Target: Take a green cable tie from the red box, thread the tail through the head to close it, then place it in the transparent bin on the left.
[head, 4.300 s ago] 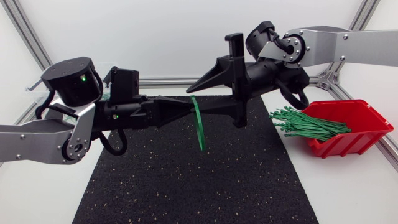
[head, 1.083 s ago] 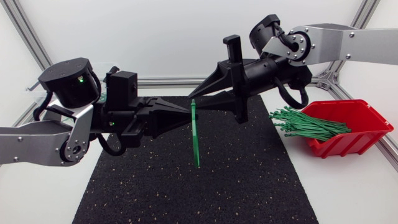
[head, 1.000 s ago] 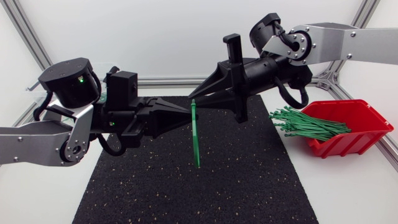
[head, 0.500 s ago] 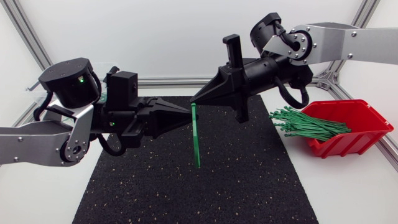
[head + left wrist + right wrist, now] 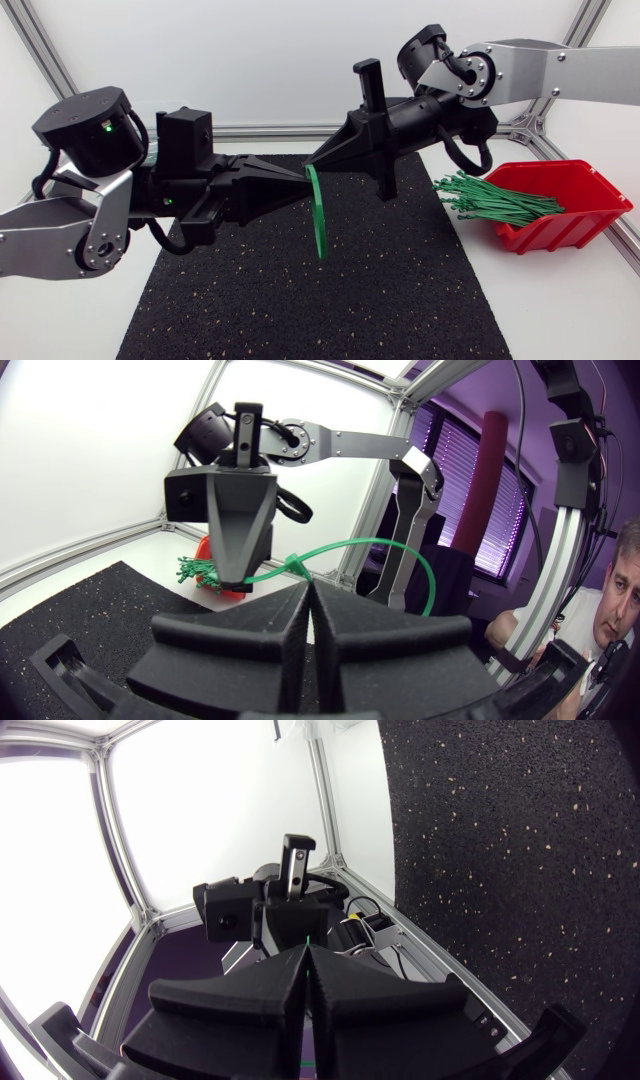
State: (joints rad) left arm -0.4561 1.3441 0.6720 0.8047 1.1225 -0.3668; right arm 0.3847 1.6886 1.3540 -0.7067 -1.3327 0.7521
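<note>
A green cable tie (image 5: 318, 215) hangs bowed above the black mat, between my two grippers. My left gripper (image 5: 299, 180) comes in from the left and is shut on it near the top. My right gripper (image 5: 311, 165) meets it from the right and is shut on the tie's upper end. In the left wrist view the tie (image 5: 400, 547) arcs out from my shut left gripper (image 5: 308, 588) to the tip of the right gripper (image 5: 241, 582). The right wrist view shows its gripper (image 5: 306, 952) shut, with my left arm (image 5: 240, 910) straight ahead. The transparent bin is mostly hidden behind my left arm.
The red box (image 5: 580, 215) sits at the right edge of the table, with a bundle of green ties (image 5: 490, 198) sticking out toward the mat. A black speckled mat (image 5: 300, 310) covers the table's middle.
My right gripper has shut on the tie's upper end. The tie, straight a moment ago, now bows out to the right. My left arm's base links have shifted a little to the left.
</note>
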